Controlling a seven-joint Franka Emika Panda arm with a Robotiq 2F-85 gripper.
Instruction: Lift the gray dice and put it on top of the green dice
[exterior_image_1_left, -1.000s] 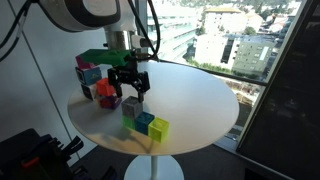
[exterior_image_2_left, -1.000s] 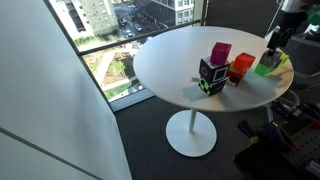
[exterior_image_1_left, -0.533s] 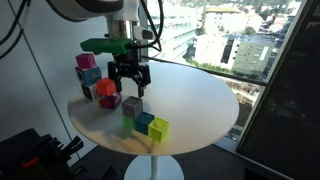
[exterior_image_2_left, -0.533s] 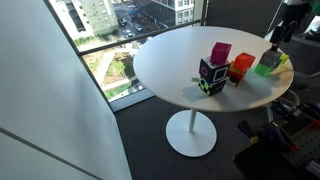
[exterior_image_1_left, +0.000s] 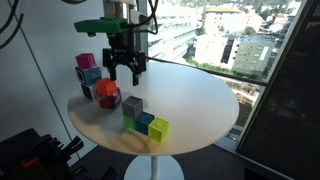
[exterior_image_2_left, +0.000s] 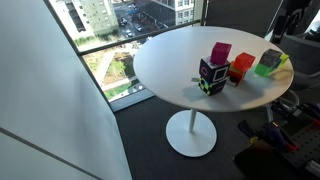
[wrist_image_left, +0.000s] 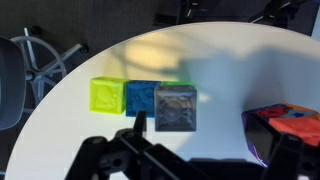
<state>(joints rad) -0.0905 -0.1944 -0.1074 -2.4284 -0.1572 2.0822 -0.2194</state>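
Wrist view alone shows gray dice (wrist_image_left: 175, 108) hiding green dice (wrist_image_left: 178, 84) near tabletop (wrist_image_left: 230, 70) edge; gripper (exterior_image_1_left: 126, 74) hangs above, jaws spread.

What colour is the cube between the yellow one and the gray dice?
The middle cube is blue, clearest in the wrist view.

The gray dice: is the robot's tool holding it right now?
No, the gray dice sits on the green dice, with the open tool above it.

White rnd table (exterior_image_1_left: 200, 95) w/ green dice (exterior_image_1_left: 129, 123), teal cube (exterior_image_1_left: 145, 122), yellow cube (exterior_image_1_left: 159, 128) in row, red block (exterior_image_1_left: 106, 89) nearby.
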